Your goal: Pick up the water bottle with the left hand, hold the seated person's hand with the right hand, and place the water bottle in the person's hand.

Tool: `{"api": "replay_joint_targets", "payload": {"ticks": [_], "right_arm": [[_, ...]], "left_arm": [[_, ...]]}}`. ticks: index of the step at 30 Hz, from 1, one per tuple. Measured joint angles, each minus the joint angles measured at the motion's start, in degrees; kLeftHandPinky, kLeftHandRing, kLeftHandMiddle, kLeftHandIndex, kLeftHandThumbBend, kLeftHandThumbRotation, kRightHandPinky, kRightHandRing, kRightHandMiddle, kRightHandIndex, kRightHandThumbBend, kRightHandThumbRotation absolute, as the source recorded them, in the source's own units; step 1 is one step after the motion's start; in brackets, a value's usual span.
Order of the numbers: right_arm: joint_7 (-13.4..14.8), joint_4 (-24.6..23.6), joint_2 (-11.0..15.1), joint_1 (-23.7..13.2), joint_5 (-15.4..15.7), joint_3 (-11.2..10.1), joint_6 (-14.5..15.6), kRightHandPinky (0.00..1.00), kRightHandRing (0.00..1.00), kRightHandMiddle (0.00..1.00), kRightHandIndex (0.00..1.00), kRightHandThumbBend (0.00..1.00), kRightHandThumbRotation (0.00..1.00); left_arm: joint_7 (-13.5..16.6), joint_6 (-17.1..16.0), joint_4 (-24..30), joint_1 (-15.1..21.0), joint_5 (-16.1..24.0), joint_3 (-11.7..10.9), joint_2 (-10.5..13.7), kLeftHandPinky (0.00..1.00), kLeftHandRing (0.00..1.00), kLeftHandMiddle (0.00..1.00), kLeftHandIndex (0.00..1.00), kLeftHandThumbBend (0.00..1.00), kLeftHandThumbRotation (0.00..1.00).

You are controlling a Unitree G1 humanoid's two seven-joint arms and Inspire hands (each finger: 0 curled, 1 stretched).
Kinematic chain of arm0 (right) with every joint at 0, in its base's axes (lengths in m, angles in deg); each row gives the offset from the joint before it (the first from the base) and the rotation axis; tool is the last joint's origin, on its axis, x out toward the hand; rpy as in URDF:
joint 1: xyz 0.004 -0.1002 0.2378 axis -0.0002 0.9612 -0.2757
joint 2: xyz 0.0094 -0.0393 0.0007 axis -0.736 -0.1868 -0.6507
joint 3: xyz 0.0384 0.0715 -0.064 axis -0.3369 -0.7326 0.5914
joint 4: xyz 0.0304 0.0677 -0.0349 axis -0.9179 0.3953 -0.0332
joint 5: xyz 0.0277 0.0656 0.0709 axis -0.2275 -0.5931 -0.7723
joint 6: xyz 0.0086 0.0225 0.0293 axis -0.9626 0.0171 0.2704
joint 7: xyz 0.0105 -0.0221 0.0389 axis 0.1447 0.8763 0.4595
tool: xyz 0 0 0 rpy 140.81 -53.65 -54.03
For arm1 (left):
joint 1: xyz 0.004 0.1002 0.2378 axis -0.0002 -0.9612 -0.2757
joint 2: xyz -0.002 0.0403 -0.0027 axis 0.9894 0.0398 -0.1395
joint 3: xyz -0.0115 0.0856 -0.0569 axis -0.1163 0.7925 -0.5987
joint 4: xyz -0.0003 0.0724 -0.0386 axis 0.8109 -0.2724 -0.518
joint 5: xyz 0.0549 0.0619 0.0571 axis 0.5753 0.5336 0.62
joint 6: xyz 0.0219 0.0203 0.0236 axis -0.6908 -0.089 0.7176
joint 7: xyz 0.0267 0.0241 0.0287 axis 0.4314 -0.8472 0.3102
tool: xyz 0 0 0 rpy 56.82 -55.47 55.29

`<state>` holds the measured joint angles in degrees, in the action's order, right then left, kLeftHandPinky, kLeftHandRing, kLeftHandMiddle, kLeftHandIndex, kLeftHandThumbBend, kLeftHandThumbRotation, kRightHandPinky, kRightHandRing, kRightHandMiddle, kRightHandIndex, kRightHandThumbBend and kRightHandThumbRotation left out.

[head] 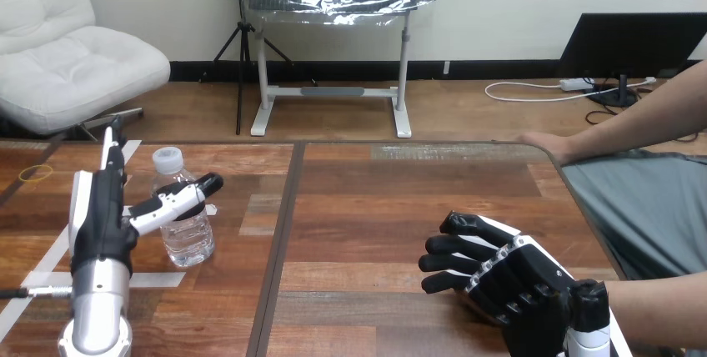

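At left, water bottle: we see it standing upright on the bench, cap on, well apart from the person's hand.
Left hand: just left of the bottle, fingers straight and pointing far, thumb stretched across the bottle's near side; we cannot tell whether it touches.
Right hand: near right, back up, low over the bench, fingers spread and loosely bent, laid over the person's hand.
Person's hand: near right, under the robot's right hand; the other hand far right, resting flat on the bench's edge, apart from both robot hands.
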<state>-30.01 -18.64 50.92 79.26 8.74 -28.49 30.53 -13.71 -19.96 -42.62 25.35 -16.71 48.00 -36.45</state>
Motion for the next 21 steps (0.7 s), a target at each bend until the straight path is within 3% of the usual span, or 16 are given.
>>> {"api": "replay_joint_targets", "payload": {"ticks": [21], "right_arm": [[-0.04,0.00,-0.12,-0.02,0.14,-0.39,-0.01,0.58,0.66,0.69,0.72,0.70,1.00]], "left_arm": [[-0.50,1.56,-6.81,5.37,-0.80,0.27,1.03,0.98,1.00,1.00,1.00,1.00,0.27]]}}
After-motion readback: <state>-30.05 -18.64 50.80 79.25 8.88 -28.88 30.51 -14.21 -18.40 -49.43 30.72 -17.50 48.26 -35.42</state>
